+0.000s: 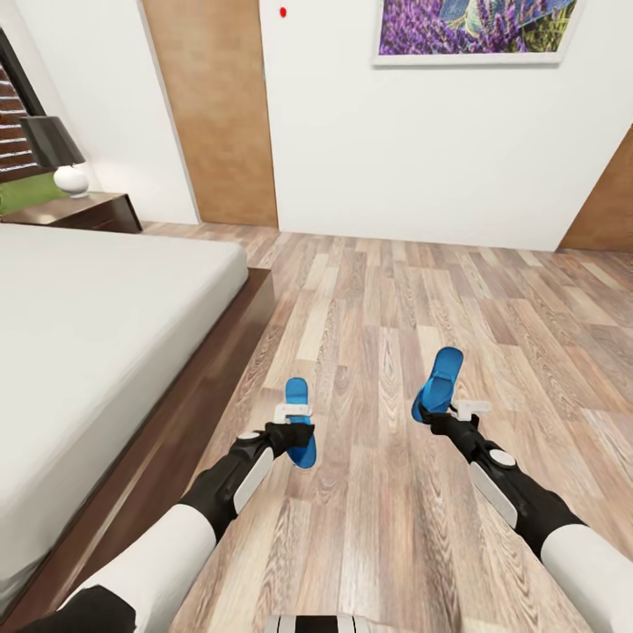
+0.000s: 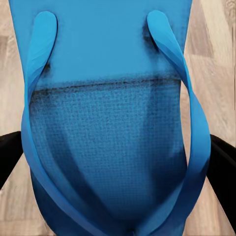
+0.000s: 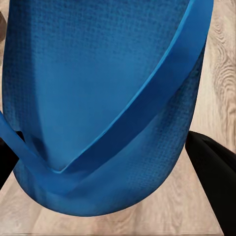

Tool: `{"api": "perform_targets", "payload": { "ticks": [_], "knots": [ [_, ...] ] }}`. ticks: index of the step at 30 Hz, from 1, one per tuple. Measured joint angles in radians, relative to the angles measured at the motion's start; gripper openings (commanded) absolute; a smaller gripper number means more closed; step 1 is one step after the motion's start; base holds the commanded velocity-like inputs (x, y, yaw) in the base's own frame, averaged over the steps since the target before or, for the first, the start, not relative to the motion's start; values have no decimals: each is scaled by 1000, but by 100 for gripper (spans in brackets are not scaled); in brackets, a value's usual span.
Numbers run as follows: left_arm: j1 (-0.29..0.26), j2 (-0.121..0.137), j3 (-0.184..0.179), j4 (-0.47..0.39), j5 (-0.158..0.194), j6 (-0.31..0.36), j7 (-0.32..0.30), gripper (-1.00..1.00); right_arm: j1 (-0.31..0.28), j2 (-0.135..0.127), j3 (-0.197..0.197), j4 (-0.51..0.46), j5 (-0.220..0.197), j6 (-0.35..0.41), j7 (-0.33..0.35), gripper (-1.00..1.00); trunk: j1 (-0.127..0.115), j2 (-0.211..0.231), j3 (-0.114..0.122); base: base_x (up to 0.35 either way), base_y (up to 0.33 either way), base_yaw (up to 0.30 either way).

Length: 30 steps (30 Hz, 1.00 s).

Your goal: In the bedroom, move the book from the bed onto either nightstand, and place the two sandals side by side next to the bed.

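Observation:
I hold one bright blue sandal in each hand over the wood-plank floor beside the bed (image 1: pixel 211 369). My left gripper (image 1: pixel 297 428) is shut on the left sandal (image 1: pixel 297 391), about a hand's width from the bed frame. My right gripper (image 1: pixel 440 415) is shut on the right sandal (image 1: pixel 442 371), which tilts up and away from me. Up close, the left sandal (image 2: pixel 108 123) sits between black fingers (image 2: pixel 223 167), straps facing the camera. The right sandal (image 3: pixel 98 98) sits likewise between dark fingers (image 3: pixel 211 172). The book is out of view. The nightstand (image 1: pixel 79 211) stands at the bed's far corner.
The pale grey mattress (image 1: pixel 88 334) spans the left side. A black-shaded lamp (image 1: pixel 61 158) stands on the nightstand. A wooden door (image 1: pixel 215 105) and a white wall with the lavender picture (image 1: pixel 475 26) close the far side. Open floor (image 1: pixel 492 316) stretches ahead and to the right.

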State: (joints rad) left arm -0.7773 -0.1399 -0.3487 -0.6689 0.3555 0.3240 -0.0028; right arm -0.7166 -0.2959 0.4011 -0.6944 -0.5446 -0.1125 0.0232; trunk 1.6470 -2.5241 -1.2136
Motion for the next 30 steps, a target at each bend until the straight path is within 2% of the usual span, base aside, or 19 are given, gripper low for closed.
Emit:
{"api": "perform_targets", "payload": {
  "ticks": [9, 14, 16, 27, 30],
  "knots": [
    [1, 2, -4, -44, -3, -17, 0, -100, 19, 2, 5, -10, -1, 6, -2, -100, -4, 2, 35, 0, 0, 0],
    [3, 5, -5, -68, -4, -16, -8, -100, 20, 3, 58, -9, 0, 11, -1, -100, -6, 3, 54, 0, 0, 0],
    [4, 6, -6, -70, -5, -14, -12, -100, 20, 3, 65, -9, 0, 12, -1, -100, -7, 4, 62, 0, 0, 0],
    [3, 8, -6, -74, -6, -13, -6, -100, 20, 0, 67, -1, 0, 11, -1, -100, -12, 6, 104, 0, 0, 0],
    [4, 9, -6, -75, -5, -15, -7, -100, 20, -4, 66, 1, -2, 9, -2, -100, -12, 6, 105, 0, 0, 0]
  ]
}}
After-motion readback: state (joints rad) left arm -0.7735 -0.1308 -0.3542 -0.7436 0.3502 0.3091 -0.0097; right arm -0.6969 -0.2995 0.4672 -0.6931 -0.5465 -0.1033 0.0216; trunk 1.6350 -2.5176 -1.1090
